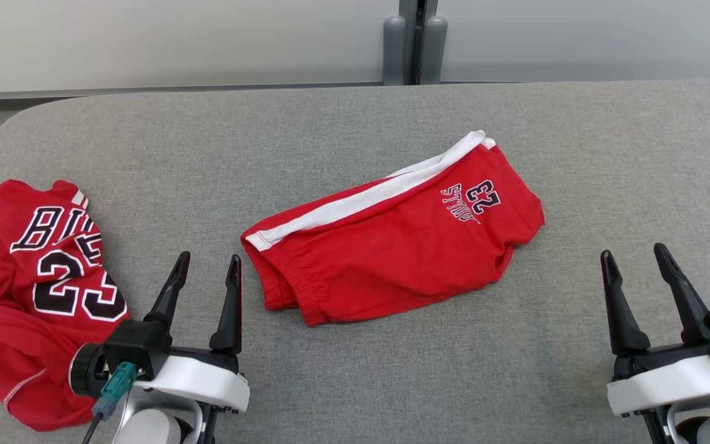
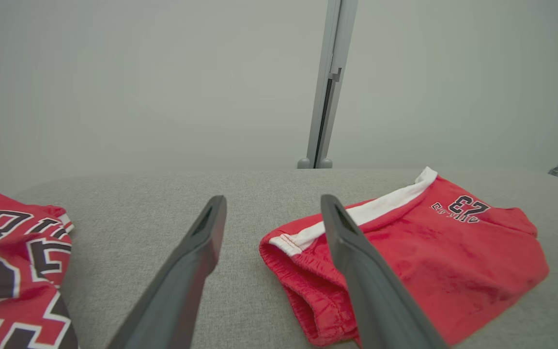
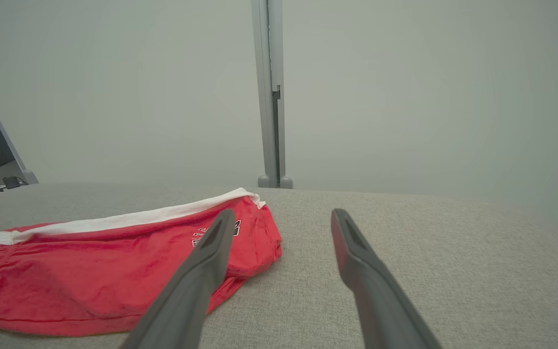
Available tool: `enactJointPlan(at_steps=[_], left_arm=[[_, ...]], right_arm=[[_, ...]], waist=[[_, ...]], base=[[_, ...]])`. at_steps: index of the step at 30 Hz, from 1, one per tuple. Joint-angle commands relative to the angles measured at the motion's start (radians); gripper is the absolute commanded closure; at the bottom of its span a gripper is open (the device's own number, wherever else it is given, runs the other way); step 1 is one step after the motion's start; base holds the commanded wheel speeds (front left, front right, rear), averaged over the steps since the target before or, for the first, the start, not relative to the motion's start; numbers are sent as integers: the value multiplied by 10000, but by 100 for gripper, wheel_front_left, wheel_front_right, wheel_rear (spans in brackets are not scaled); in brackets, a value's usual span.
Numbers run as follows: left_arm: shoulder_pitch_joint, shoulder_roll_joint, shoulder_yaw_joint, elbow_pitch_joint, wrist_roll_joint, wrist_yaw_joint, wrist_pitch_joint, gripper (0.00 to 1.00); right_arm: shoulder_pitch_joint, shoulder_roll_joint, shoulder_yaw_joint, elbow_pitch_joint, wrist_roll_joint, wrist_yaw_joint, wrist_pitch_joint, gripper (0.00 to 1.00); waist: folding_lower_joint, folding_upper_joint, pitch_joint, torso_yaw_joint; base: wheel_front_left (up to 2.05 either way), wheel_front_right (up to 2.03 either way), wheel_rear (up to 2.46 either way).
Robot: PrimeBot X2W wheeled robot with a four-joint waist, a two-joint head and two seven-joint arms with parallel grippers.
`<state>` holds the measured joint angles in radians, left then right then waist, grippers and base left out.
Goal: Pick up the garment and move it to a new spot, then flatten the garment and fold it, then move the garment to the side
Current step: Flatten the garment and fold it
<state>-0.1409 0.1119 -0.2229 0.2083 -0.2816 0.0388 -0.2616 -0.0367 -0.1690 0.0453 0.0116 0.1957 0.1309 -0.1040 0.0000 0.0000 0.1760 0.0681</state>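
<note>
Left gripper: jaws spread wide and empty. It hovers over the near edge of the table, between the jersey and the shorts' waistband.
Right gripper: jaws spread wide and empty, at the near right, well apart from the shorts.
Red jersey: crumpled at the near left, number 23 facing up, just beside the left gripper. Judged not to be the work item; keep clear of it.
Red shorts: the garment, lying mid-table, doubled leg on leg and set diagonally. No gripper touches them.
Elastic waistband: the near-left end, bunched, with its layers gaping slightly.
White side stripe: runs along the far long edge and marks the top layer.
Number print: marks the leg-hem end, at the far right.
Grey fabric table: soft cover, likely to snag a fingertip.
Step in hand: judged to be the pick-up for relocation.
Procedure: take the waistband corner with the left gripper and the hem corner with the right. Approach low, slide one finger under the edge, and close on all layers. Lift both ends together so that the shorts hang level.
Risk: pinching only the top layer would let the shorts unfold, and pinching the table cover would stall the lift.
Grey post: beyond the far edge, clear of the work.
</note>
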Motion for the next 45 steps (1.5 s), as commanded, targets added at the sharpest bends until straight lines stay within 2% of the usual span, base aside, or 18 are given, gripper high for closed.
enactJointPlan(at_steps=[1,12,21,24,29,34,40,41,42,43,44,45], left_arm=[[88,17,52,35,75,-34,-46,0],[-78,-87,99,176,227,-148,-46,0],[-695,-280,28,54,248,-361,-45,0],[-989,-363,-20,-13,286,-410,-45,0],[-1404,-468,-79,-71,336,-492,-47,0],[-1577,-536,-114,-58,311,-552,-47,0],[-1577,-570,-65,-90,283,-502,-47,0],[-1569,-577,-54,-93,281,-503,-47,0],[-1564,-581,-44,-91,284,-505,-47,0],[-1563,-582,-22,-82,295,-506,-47,0],[-1562,-581,-3,-76,317,-510,-47,0],[-1532,-585,11,-72,344,-531,-47,0]], right_arm=[[116,17,-22,-74,-12,-2,64,0],[240,35,-131,-137,-87,-2,149,0],[-565,-410,-233,512,-142,-2,323,0],[-1277,-613,-122,1182,-15,-2,323,0],[-2654,-818,267,2991,148,-2,195,0],[-3612,-732,710,4862,428,-2,65,0],[-4010,-600,1298,5932,1030,-2,-193,0],[-4047,-600,1421,6066,1144,-2,-245,49],[-4100,-615,1542,6184,1259,-2,-321,68],[-4129,-610,1668,6276,1397,-2,-357,94],[-4146,-623,1795,6363,1503,-2,-420,100],[-4139,-670,1991,6487,1717,-2,-601,100]], waist=[[0,0,-19,-10],[0,0,20,31],[0,0,777,662],[0,0,1146,898],[0,0,1630,1214],[0,0,1826,1368],[0,0,1874,1336],[0,0,1872,1303],[0,0,1869,1274],[0,0,1860,1237],[0,0,1840,1192],[0,0,1778,1114]], base=[[0,0,0],[0,0,0],[0,0,0],[0,0,0],[0,0,0],[0,0,0],[0,0,0],[0,0,0],[0,0,0],[0,0,0],[0,0,0],[0,0,0]])
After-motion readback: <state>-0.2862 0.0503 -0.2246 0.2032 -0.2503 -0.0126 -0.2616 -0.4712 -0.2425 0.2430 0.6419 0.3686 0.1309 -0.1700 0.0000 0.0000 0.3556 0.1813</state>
